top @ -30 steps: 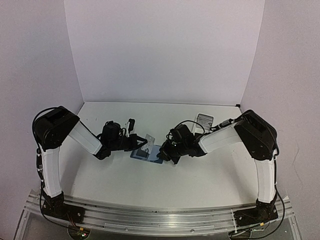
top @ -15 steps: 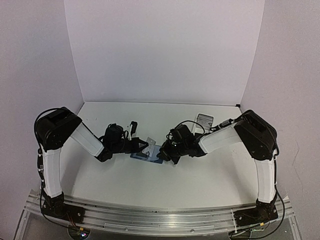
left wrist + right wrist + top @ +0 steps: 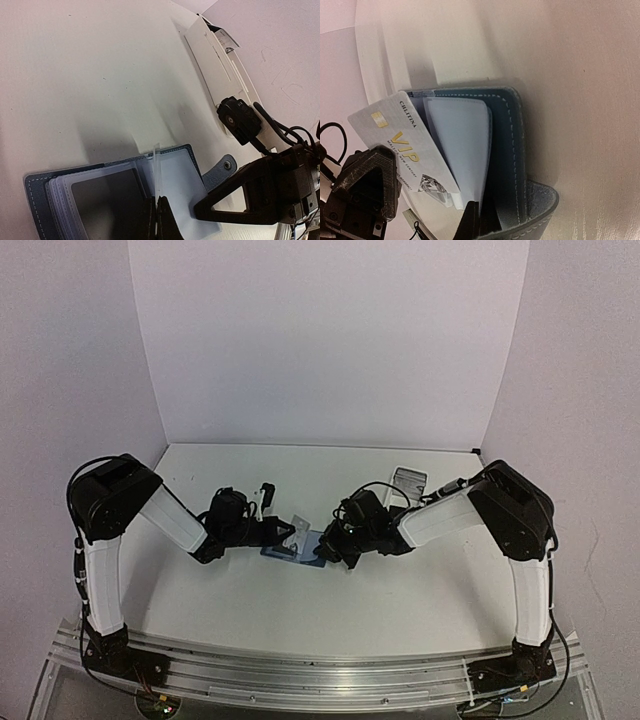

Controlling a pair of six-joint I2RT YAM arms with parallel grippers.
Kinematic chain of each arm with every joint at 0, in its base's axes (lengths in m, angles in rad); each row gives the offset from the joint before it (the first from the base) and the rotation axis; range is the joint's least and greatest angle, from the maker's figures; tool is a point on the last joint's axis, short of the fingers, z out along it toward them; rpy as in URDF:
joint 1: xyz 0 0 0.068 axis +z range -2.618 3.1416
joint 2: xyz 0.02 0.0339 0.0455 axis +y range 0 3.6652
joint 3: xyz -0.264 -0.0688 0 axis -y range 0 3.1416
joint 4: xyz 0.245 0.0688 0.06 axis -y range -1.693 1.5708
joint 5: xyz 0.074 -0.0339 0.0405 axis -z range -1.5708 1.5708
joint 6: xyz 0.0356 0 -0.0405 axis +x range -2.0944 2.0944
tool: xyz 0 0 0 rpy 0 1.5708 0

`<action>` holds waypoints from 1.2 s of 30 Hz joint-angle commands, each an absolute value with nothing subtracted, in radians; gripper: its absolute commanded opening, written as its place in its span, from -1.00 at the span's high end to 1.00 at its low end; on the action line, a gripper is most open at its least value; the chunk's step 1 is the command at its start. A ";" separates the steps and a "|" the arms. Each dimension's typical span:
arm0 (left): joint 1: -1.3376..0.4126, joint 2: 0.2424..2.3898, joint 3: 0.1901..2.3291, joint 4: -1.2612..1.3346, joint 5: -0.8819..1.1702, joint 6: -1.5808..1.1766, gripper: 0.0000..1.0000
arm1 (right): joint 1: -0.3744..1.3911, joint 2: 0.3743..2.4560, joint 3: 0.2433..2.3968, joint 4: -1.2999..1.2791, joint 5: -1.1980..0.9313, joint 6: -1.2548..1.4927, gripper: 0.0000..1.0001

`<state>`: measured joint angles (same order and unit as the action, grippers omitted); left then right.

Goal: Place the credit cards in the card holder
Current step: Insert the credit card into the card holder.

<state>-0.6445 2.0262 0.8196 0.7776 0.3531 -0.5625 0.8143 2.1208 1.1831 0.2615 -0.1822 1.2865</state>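
The dark-blue card holder (image 3: 303, 544) lies open mid-table, with pale blue sleeves (image 3: 465, 150) and a snap tab (image 3: 223, 169). A dark card (image 3: 107, 195) sits in one sleeve. My left gripper (image 3: 285, 533) is shut on the pale grey-white card (image 3: 297, 526). It holds the card on edge over the holder's fold; the card is edge-on in the left wrist view (image 3: 156, 170) and shows "VIP" lettering in the right wrist view (image 3: 405, 150). My right gripper (image 3: 326, 546) is shut on the holder's right side, pinning it to the table (image 3: 479, 207).
A long white tray (image 3: 408, 480) lies at the back right of the table, also seen in the left wrist view (image 3: 215, 65). White walls close in the table on three sides.
My left gripper has moved slightly down with the pale card, closer to the holder's fold. The right gripper and the holder have not moved.
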 commanded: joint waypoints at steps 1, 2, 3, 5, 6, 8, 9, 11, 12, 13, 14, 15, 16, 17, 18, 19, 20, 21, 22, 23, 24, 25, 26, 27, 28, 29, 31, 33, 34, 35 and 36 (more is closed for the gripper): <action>-0.628 1.976 0.820 0.702 0.329 -0.506 1.00 | 0.817 2.114 1.163 0.230 -0.178 1.286 1.00; -0.617 1.971 0.821 0.694 0.336 -0.504 1.00 | 0.817 2.114 1.161 0.231 -0.178 1.287 1.00; -0.613 1.967 0.824 0.690 0.345 -0.500 1.00 | 0.817 2.113 1.160 0.232 -0.178 1.286 1.00; -0.612 1.963 0.830 0.681 0.354 -0.493 1.00 | 0.819 2.112 1.158 0.233 -0.176 1.286 1.00; -0.612 1.962 0.836 0.682 0.363 -0.503 1.00 | 0.817 2.113 1.158 0.234 -0.176 1.287 1.00; -0.613 1.970 0.840 0.692 0.378 -0.536 1.00 | 0.817 2.115 1.161 0.235 -0.176 1.286 1.00; -0.615 1.981 0.841 0.695 0.387 -0.558 1.00 | 0.817 2.115 1.163 0.235 -0.176 1.285 1.00; -0.621 1.994 0.836 0.703 0.397 -0.595 1.00 | 0.817 2.113 1.163 0.235 -0.174 1.283 1.00; -0.627 1.998 0.831 0.711 0.401 -0.604 1.00 | 0.817 2.112 1.161 0.235 -0.174 1.283 1.00; -0.630 1.999 0.831 0.711 0.401 -0.607 1.00 | 0.817 2.110 1.160 0.235 -0.173 1.284 1.00; -0.634 2.000 0.828 0.709 0.399 -0.614 1.00 | 0.817 2.109 1.156 0.235 -0.172 1.284 1.00; -0.636 2.001 0.824 0.708 0.394 -0.620 1.00 | 0.815 2.108 1.154 0.235 -0.171 1.284 1.00; -0.636 2.004 0.820 0.704 0.388 -0.626 1.00 | 0.815 2.106 1.152 0.235 -0.171 1.284 1.00; -0.637 2.006 0.816 0.703 0.382 -0.630 1.00 | 0.815 2.106 1.151 0.236 -0.171 1.284 1.00; -0.637 2.008 0.813 0.702 0.382 -0.629 1.00 | 0.815 2.106 1.151 0.236 -0.171 1.284 1.00; -0.638 2.013 0.811 0.702 0.384 -0.637 1.00 | 0.814 2.107 1.153 0.236 -0.171 1.284 1.00; -0.640 2.020 0.811 0.705 0.388 -0.654 1.00 | 0.813 2.108 1.154 0.236 -0.173 1.283 1.00; -0.642 2.028 0.812 0.709 0.394 -0.664 1.00 | 0.812 2.108 1.155 0.236 -0.172 1.283 1.00; -0.645 2.039 0.813 0.710 0.397 -0.688 1.00 | 0.812 2.106 1.155 0.236 -0.173 1.282 1.00; -0.648 2.044 0.813 0.710 0.396 -0.706 1.00 | 0.811 2.105 1.154 0.236 -0.173 1.281 1.00; -0.650 2.049 0.812 0.708 0.394 -0.723 1.00 | 0.811 2.102 1.151 0.235 -0.173 1.281 1.00; -0.651 2.053 0.809 0.705 0.389 -0.746 1.00 | 0.811 2.098 1.146 0.236 -0.172 1.282 1.00; -0.650 2.054 0.806 0.696 0.386 -0.764 1.00 | 0.811 2.097 1.144 0.236 -0.171 1.282 1.00; -0.651 2.055 0.804 0.686 0.384 -0.778 1.00 | 0.810 2.096 1.139 0.236 -0.171 1.282 1.00; -0.651 2.054 0.802 0.673 0.384 -0.795 1.00 | 0.810 2.095 1.137 0.236 -0.172 1.282 1.00; -0.650 2.053 0.798 0.664 0.384 -0.810 1.00 | 0.808 2.097 1.137 0.236 -0.174 1.282 1.00; -0.651 2.052 0.784 0.671 0.395 -0.838 1.00 | 0.808 2.099 1.139 0.236 -0.177 1.280 1.00; -0.653 2.054 0.783 0.678 0.411 -0.846 1.00 | 0.808 2.102 1.143 0.236 -0.179 1.278 1.00; -0.655 2.055 0.785 0.678 0.419 -0.849 1.00 | 0.807 2.104 1.143 0.238 -0.180 1.275 1.00; -0.655 2.055 0.787 0.677 0.430 -0.850 1.00 | 0.807 2.103 1.143 0.238 -0.180 1.275 1.00; -0.654 2.056 0.790 0.667 0.438 -0.856 1.00 | 0.808 2.104 1.142 0.238 -0.180 1.275 1.00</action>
